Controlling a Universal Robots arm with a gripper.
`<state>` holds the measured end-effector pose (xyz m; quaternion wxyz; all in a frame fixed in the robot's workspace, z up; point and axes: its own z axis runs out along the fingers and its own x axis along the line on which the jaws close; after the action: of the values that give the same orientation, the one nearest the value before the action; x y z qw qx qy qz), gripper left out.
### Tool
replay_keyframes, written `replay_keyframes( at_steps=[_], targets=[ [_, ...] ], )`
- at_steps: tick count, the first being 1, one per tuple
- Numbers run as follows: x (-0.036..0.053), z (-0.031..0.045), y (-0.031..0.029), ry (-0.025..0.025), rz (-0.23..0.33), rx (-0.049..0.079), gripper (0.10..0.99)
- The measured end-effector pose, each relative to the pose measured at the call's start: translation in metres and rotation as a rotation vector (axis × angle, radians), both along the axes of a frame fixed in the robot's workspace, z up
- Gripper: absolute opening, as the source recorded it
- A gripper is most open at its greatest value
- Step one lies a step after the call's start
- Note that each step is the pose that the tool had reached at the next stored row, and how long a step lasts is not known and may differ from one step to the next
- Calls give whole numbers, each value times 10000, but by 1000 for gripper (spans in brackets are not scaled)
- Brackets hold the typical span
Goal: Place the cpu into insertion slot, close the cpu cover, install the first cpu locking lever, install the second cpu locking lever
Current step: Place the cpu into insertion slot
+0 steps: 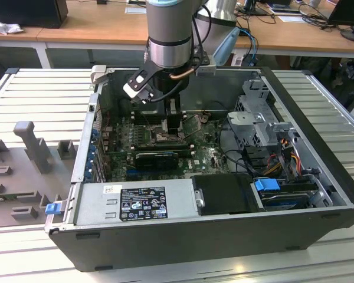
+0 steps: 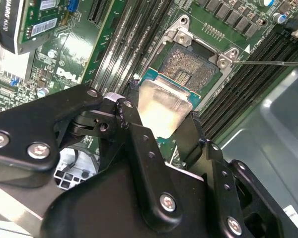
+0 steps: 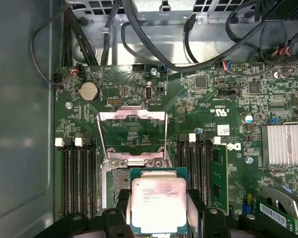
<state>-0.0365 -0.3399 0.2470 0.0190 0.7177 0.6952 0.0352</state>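
Observation:
My gripper (image 3: 158,210) is shut on the cpu (image 3: 158,198), a flat silver-topped square held by two opposite edges between black fingers (image 3: 122,204). The cpu (image 2: 164,106) sits over the near side of the insertion slot (image 2: 194,64), whose dark pin field is still partly uncovered. I cannot tell whether the chip touches the slot (image 3: 116,181). The cpu cover (image 3: 133,131), a thin silver frame, is swung open beyond the slot, with green board showing through its window. In the exterior view the gripper (image 1: 168,131) reaches down into the open computer case.
Black memory slots (image 3: 77,178) flank the socket on both sides. A thin metal rod (image 2: 268,62) sticks out beside the socket. A finned heatsink (image 3: 284,144) and loose cables (image 3: 154,47) lie nearby. The drive cage (image 1: 259,118) and power supply (image 1: 135,203) crowd the case.

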Motion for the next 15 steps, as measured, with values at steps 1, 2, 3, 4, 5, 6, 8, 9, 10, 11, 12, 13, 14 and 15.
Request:
replay_keyframes(
  at_steps=[1,2,3,4,5,6,8,9,10,11,12,13,14,15],
  targets=[
    [-5,-14,0,2,-1,0,533],
    [-16,-39,1,4,1,0,533],
    [-20,-55,3,7,0,0,533],
    [-22,-68,7,9,0,1,533],
    [-22,-88,21,15,4,-1,533],
    [-23,-97,29,16,14,0,533],
    [-28,-116,38,15,64,8,533],
    [-34,-128,42,16,109,13,533],
    [-41,-149,50,16,149,15,533],
    [-54,-176,64,16,181,15,533],
    [-69,-213,84,16,215,16,533],
    [-77,-235,100,17,239,14,533],
    [-81,-246,110,16,248,15,533],
    [-88,-261,125,18,256,15,533]
  ],
)
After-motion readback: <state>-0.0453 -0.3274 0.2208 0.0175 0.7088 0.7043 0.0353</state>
